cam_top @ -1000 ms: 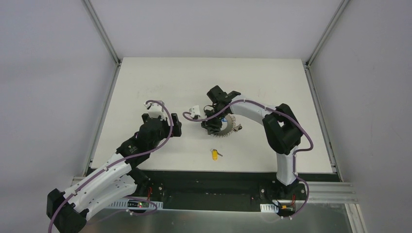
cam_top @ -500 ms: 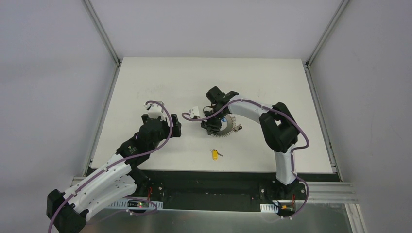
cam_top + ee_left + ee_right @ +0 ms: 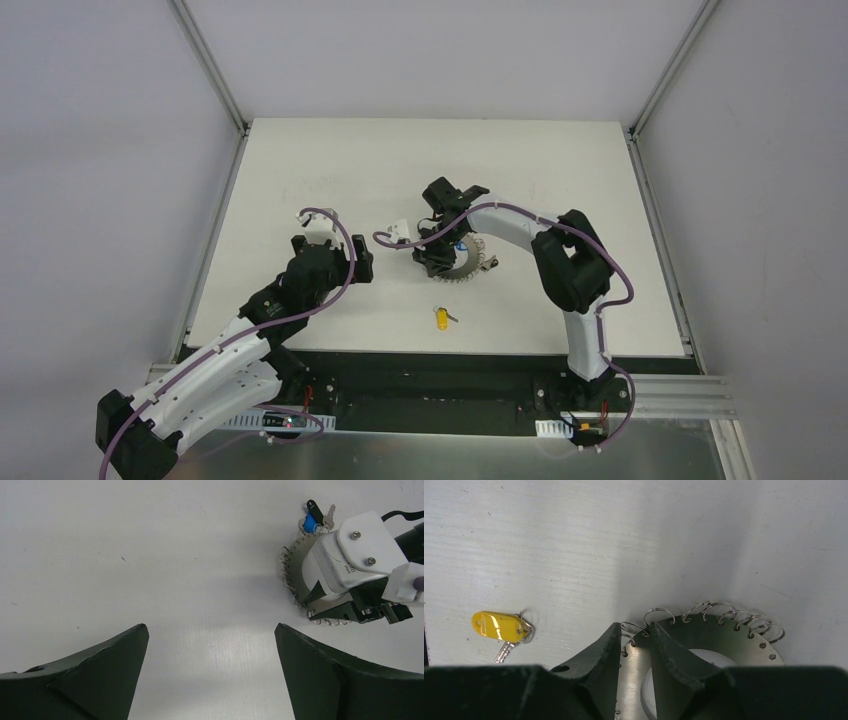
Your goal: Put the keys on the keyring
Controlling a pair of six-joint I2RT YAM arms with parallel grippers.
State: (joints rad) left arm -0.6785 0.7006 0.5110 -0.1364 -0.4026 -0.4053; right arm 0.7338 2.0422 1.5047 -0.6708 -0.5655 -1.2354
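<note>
Closest to you, just beyond the arm bases, the yellow key (image 3: pixel 441 318) lies flat on the white table (image 3: pixel 300 160). It is by itself and neither gripper touches it. The right wrist view shows its silver blade tucked under the plastic head, with a small split ring at the end.

A little farther in and off to your left is the left gripper (image 3: pixel 211 626). Its fingers are spread as wide as they go and there is only bare tabletop between them. It holds nothing and sits well apart from the ring.

Farther in, near the middle of the table, the keyring (image 3: pixel 724 640) lies flat, a silvery disc fringed with small wire loops. The right gripper (image 3: pixel 635 627) is down on the rim facing the yellow key. Its two dark fingers are drawn in to a narrow gap, with one of the small loops and the disc's edge sitting in that gap. You cannot tell from these views whether the pads actually pinch the metal or only straddle it (the gap is slim but visible).

Beyond that, at the ring's far rim, the blue key (image 3: pixel 311 522) rests right against the loops with a silver blade beside it. Whether it is threaded onto a loop is too small to make out.
</note>
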